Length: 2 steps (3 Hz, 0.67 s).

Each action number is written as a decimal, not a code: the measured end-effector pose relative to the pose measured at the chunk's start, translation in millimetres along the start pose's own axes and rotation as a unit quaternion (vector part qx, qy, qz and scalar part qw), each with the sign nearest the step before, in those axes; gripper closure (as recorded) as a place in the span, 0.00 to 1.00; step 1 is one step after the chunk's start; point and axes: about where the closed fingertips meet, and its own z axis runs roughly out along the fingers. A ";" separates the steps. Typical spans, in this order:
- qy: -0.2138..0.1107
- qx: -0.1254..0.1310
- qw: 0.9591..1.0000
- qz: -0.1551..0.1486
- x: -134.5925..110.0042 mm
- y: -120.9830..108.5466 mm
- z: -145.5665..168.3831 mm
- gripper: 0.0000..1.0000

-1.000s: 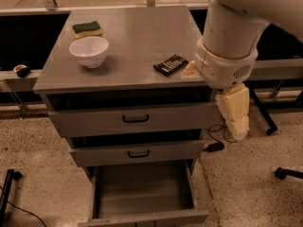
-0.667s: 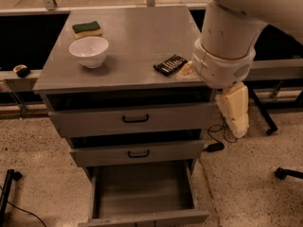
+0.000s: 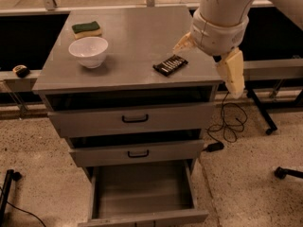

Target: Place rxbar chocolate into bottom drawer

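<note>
Just beside the rxbar chocolate (image 3: 170, 65), the gripper (image 3: 207, 70) overhangs the edge of the cabinet (image 3: 132, 46), jaws spread empty.

Office-like lab: grey drawer cabinet (image 3: 132, 37), terrazzo floor (image 3: 246, 178), cables (image 3: 228, 126); jaws at cabinet top's edge.

Grey metal bottom drawer (image 3: 142, 193): pulled out, open from above.
Beige two-finger gripper (image 3: 207, 71): over right edge of cabinet top (image 3: 137, 37), beside black wrapped bar (image 3: 170, 65).
</note>
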 end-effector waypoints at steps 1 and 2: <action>0.014 -0.002 1.000 -0.023 22.8 -45.0 14.0 0.00; 0.012 -0.014 0.999 -0.041 28.8 -78.8 47.3 0.00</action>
